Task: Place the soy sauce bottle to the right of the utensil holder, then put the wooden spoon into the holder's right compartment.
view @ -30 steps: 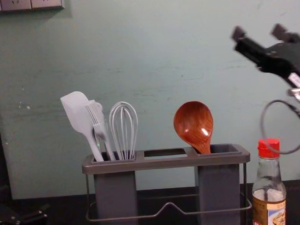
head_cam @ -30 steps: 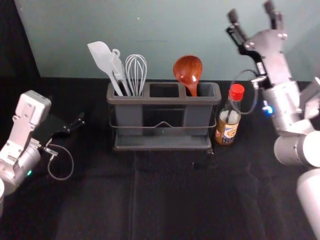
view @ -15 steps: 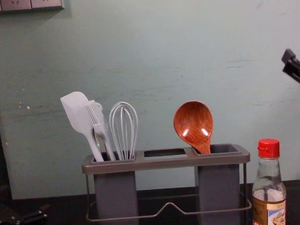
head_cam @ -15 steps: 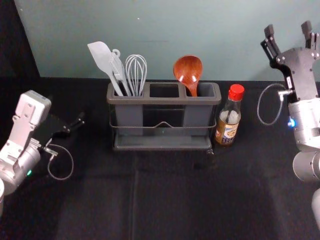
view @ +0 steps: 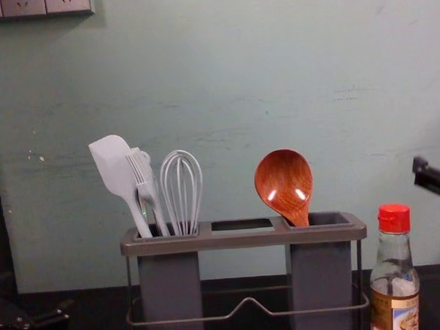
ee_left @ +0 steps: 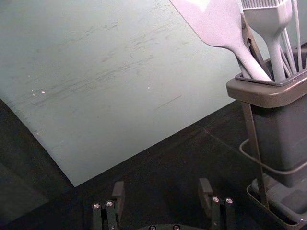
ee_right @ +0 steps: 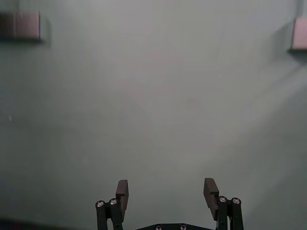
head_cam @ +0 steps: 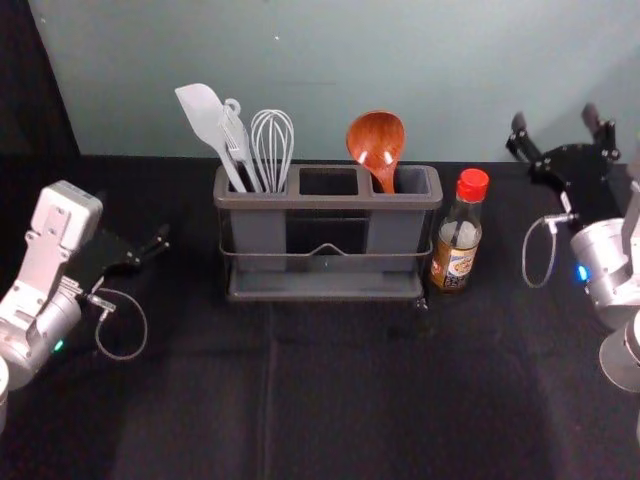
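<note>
lowers right gripper with spread fingers, well apart from soy sauce bottle standing right of utensil holder; leaves wooden spoon in right compartment, apparently completing task; parks open-fingered left gripper at left.

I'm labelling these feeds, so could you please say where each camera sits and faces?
Head: atop the robot, forward and down at the holder; both arms show.
Chest: lower, forward across the table; arm parts at both edges.
Left wrist: toward wall and holder; left hand.
Right wrist: toward wall; right hand.
Head and chest share spoon and bottle.
</note>
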{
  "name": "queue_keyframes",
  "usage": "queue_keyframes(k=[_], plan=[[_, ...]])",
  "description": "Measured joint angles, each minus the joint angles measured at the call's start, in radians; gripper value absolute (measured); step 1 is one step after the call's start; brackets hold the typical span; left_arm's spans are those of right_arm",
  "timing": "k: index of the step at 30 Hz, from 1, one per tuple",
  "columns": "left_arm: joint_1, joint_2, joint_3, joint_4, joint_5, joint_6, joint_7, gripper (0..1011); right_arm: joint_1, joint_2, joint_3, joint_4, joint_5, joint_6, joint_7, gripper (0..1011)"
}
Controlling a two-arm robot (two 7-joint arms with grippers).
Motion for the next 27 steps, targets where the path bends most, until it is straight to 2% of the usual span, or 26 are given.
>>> queue_keyframes(k=[4, 5, 8, 15, 19, 27], plan=[[0.000, 0.000, 0.000, 0.000, 0.000, 0.000, 0.000, 1005, -0.012, 0.007, -0.011, -0.011, -0.018, 0.091, -0.007, 1004], [0.000, 0.000, 0.000, 0.000, 0.000, 0.000, 0.000, 1005, -0.012, 0.007, -0.011, -0.011, -0.018, 0.091, -0.007, 1004], [0.000, 0.000, 0.000, 0.000, 0.000, 0.000, 0.000, 1005, -0.020, 0.013, -0.020, -0.016, -0.023, 0.143, -0.007, 1004], [0.000, 0.000, 0.000, 0.000, 0.000, 0.000, 0.000, 1005, -0.035, 0.026, -0.034, -0.027, -0.032, 0.223, -0.011, 1004], [0.000, 0.000, 0.000, 0.000, 0.000, 0.000, 0.000, 1005, -0.041, 0.030, -0.038, -0.031, -0.030, 0.252, -0.008, 1004], [0.000, 0.000, 0.000, 0.000, 0.000, 0.000, 0.000, 1005, -0.043, 0.037, -0.044, -0.030, -0.022, 0.265, -0.007, 1004]])
